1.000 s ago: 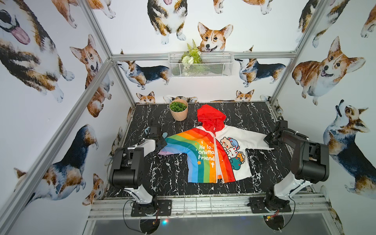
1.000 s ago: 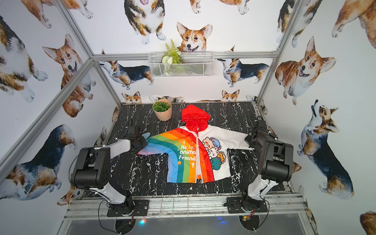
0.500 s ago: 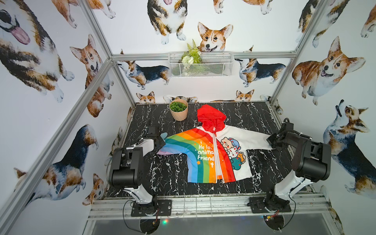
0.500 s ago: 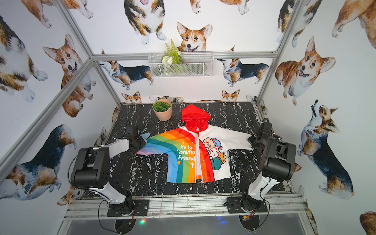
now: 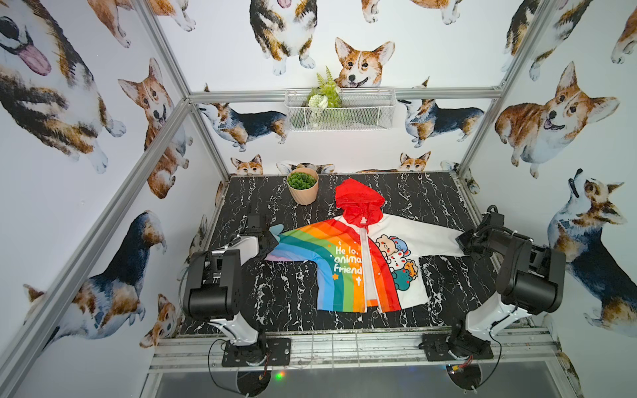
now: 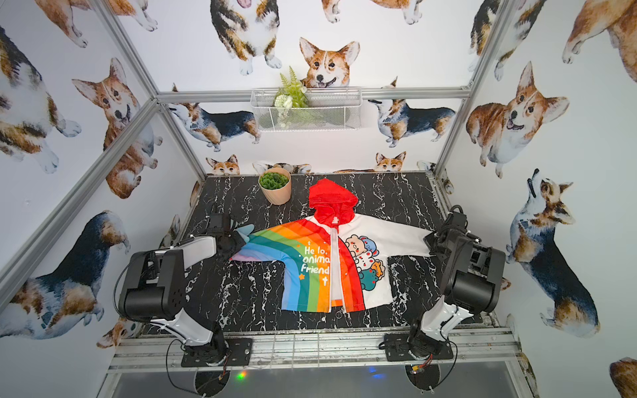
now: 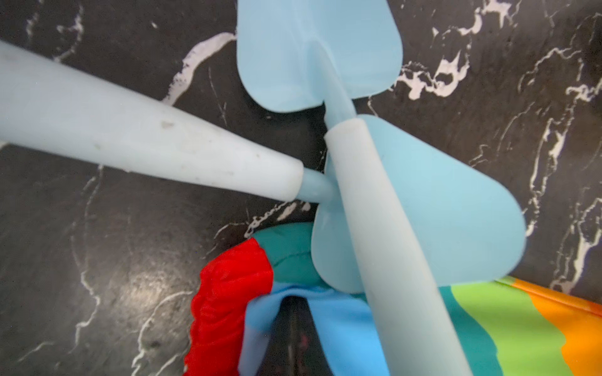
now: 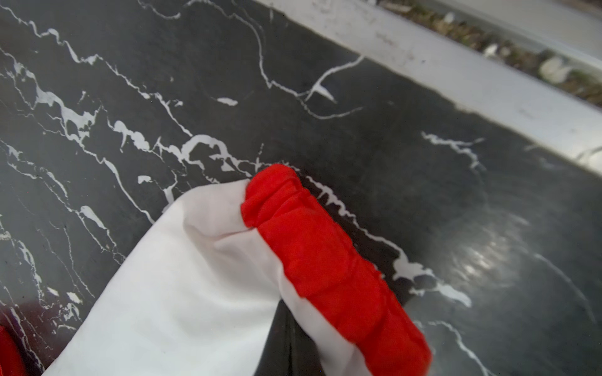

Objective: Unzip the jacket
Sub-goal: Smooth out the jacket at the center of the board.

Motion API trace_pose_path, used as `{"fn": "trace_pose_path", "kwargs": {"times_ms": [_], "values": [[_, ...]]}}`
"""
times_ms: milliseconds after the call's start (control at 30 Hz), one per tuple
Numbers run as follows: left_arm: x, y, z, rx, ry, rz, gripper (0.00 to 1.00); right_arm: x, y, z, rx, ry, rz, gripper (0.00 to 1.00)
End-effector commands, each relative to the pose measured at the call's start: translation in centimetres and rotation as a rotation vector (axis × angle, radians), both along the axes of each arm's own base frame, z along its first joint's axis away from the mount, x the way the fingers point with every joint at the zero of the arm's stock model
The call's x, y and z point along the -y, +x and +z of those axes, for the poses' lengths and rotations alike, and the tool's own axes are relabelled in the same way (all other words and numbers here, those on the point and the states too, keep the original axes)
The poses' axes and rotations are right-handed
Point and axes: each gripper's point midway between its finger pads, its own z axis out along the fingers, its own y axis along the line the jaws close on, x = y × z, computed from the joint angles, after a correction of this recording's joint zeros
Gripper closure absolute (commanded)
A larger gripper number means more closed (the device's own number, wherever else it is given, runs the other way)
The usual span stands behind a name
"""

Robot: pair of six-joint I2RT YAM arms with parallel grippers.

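Lying face up mid-table [image 5: 282, 296], the jacket [image 5: 344, 265] points its hood [image 5: 358, 200] at the back wall and its hem at the arm bases in both top views. The body runs front to back along the white zipper [image 5: 366, 272]. The sleeves spread sideways, making the longest span, with the rainbow half on the left and the white half on the right. Near the hem the fronts gape a little. The left gripper [image 5: 274, 231] sits at the rainbow sleeve's end and the right gripper [image 5: 463, 241] at the white sleeve's end.

A pot [image 5: 303, 193] holding a green plant stands beside the hood, apart from it. A wire basket [image 5: 362, 120] on the back wall holds greenery. Bare table lies in front of both sleeves and behind the white one. Each sleeve end is near a side wall.

In the left wrist view the left gripper [image 7: 345, 136] has its fingers crossed together, closed. One blue pad [image 7: 439, 211] overlaps the sleeve by the red cuff [image 7: 228, 293]. I cannot tell whether cloth is pinched.

In the right wrist view the white sleeve [image 8: 179, 276] and its red cuff [image 8: 319, 254] lie on the table, well short of the metal edge rail [image 8: 456, 75]. The fingertips show at the bottom edge. The jaws are closed, but a grip on cloth cannot be told.
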Motion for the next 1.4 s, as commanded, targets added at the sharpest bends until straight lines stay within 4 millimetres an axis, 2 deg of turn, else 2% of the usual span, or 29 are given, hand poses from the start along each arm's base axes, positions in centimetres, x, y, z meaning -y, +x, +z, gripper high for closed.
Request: {"fn": "trace_pose_path", "kwargs": {"times_ms": [0, 33, 67, 100, 233, 300, 333, 400, 467, 500, 533, 567, 633, 667, 733, 867, 1000, 1100, 1367], "values": [[-1.0, -3.3, -1.7, -0.131, 0.031, 0.036, 1.0, 0.7, -2.7, -0.6, -0.101, -0.038, -0.051, 1.0], [-0.8, -3.1, -1.5, -0.119, 0.02, 0.028, 1.0, 0.5, -2.3, -0.1, -0.067, -0.037, -0.036, 1.0], [-0.4, -2.7, -1.0, -0.088, 0.001, 0.012, 0.92, 0.3, -1.9, 0.5, -0.031, -0.034, -0.023, 0.99], [0.1, -2.3, 0.0, -0.044, -0.021, -0.007, 0.76, -0.1, -1.3, 1.4, 0.025, -0.035, -0.004, 0.94], [0.1, -1.8, 3.2, 0.051, -0.014, -0.007, 0.39, -0.5, -0.7, 4.9, 0.123, -0.146, 0.033, 0.75], [-0.5, -1.9, 5.0, 0.086, 0.013, 0.007, 0.23, -0.7, -0.7, 6.7, 0.156, -0.225, 0.051, 0.7], [-0.7, -2.1, 5.7, 0.099, 0.028, 0.014, 0.16, -1.1, -0.6, 7.6, 0.178, -0.26, 0.065, 0.67], [-1.1, -2.4, 7.0, 0.13, 0.052, 0.023, 0.1, -2.2, -0.1, 9.3, 0.244, -0.309, 0.113, 0.64], [-0.9, -2.6, 8.5, 0.179, 0.075, 0.004, 0.1, -4.3, 0.8, 10.8, 0.321, -0.32, 0.192, 0.64], [-0.3, -2.3, 9.4, 0.215, 0.083, -0.026, 0.11, -6.0, 1.5, 11.5, 0.368, -0.314, 0.258, 0.65], [1.3, -1.8, 10.4, 0.253, 0.081, -0.094, 0.15, -8.4, 2.4, 12.1, 0.414, -0.294, 0.347, 0.67], [3.2, -1.1, 11.3, 0.295, 0.071, -0.173, 0.2, -10.4, 3.1, 12.6, 0.444, -0.276, 0.423, 0.68], [8.5, 0.2, 12.6, 0.366, 0.031, -0.356, 0.3, -15.4, 4.2, 12.5, 0.458, -0.215, 0.597, 0.74], [10.9, 0.6, 12.9, 0.38, 0.021, -0.43, 0.37, -17.4, 4.6, 12.3, 0.46, -0.188, 0.661, 0.76], [15.3, 1.6, 13.3, 0.382, 0.019, -0.537, 0.43, -21.0, 5.2, 11.2, 0.434, -0.131, 0.765, 0.82], [22.8, 3.1, 12.6, 0.396, -0.058, -0.687, 0.56, -26.2, 6.3, 9.1, 0.367, -0.042, 0.918, 0.89], [27.7, 5.2, 11.0, 0.376, -0.129, -0.765, 0.66, -29.3, 7.7, 6.7, 0.303, 0.043, 0.983, 0.93], [29.8, 6.3, 9.8, 0.349, -0.169, -0.8, 0.69, -30.5, 8.6, 5.5, 0.259, 0.071, 1.002, 0.93], [32.2, 7.8, 6.6, 0.272, -0.214, -0.827, 0.73, -31.9, 10.2, 3.3, 0.192, 0.106, 1.015, 0.94]]}}
